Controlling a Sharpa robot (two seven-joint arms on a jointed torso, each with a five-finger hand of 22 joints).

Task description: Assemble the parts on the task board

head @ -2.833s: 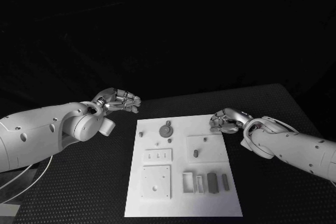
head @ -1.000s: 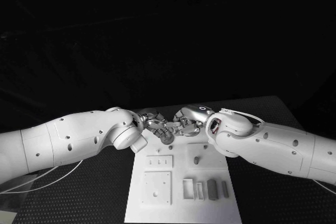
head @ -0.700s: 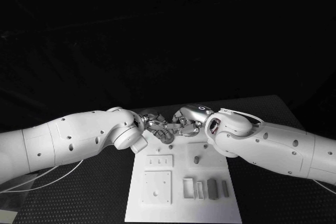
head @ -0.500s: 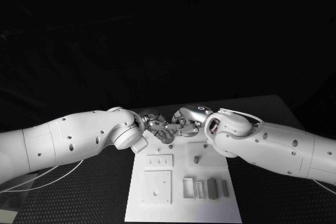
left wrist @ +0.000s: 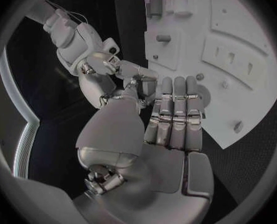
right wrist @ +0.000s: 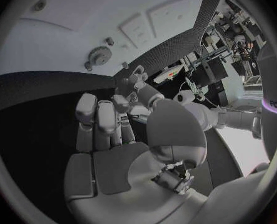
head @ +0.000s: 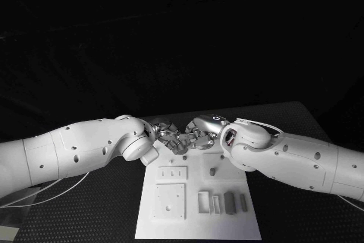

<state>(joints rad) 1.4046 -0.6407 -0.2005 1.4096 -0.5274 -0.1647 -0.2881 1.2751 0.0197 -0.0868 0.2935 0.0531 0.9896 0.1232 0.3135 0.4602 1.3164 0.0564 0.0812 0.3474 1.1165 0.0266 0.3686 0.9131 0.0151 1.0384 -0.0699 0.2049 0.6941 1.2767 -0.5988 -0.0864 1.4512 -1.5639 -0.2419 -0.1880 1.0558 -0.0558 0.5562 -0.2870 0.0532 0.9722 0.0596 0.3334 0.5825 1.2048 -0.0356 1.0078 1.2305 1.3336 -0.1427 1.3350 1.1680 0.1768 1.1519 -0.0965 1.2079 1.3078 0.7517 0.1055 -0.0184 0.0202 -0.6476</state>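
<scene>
Fingers (head: 176, 143) of the silver left hand (head: 168, 136) and those of the silver right hand (head: 199, 138) meet in a tight knot over the far end of the flat white plastic task board (head: 199, 222), which lies mid-bench on the black textured bench (head: 91, 211); from the head camera it cannot be told whether either hand has hold of anything. Nearer the robot, small grey block parts (head: 229, 201) sit on the board's surface beside an open white rectangular holder (head: 203, 201), whose inside looks vacant, and a short grey peg (head: 212, 172) sits in its raised socket plate.

Left wrist camera: left hand (left wrist: 169, 129) with fingers straight and side by side, touching the right hand's fingertips (left wrist: 138, 74) just off the board's edge; nothing visible between them. A round grey disc (left wrist: 207, 92) lies on the board, partly hidden behind those fingers.

Right wrist camera: right hand (right wrist: 113, 149) partly curled, apparently empty, with a grey toothed gear (right wrist: 101, 55) lying on the board beyond.

Risk, as a judgement: with both hands crowded together, fingers could clash or snag, and a sweep across the board could knock the gear or shift the blocks
</scene>
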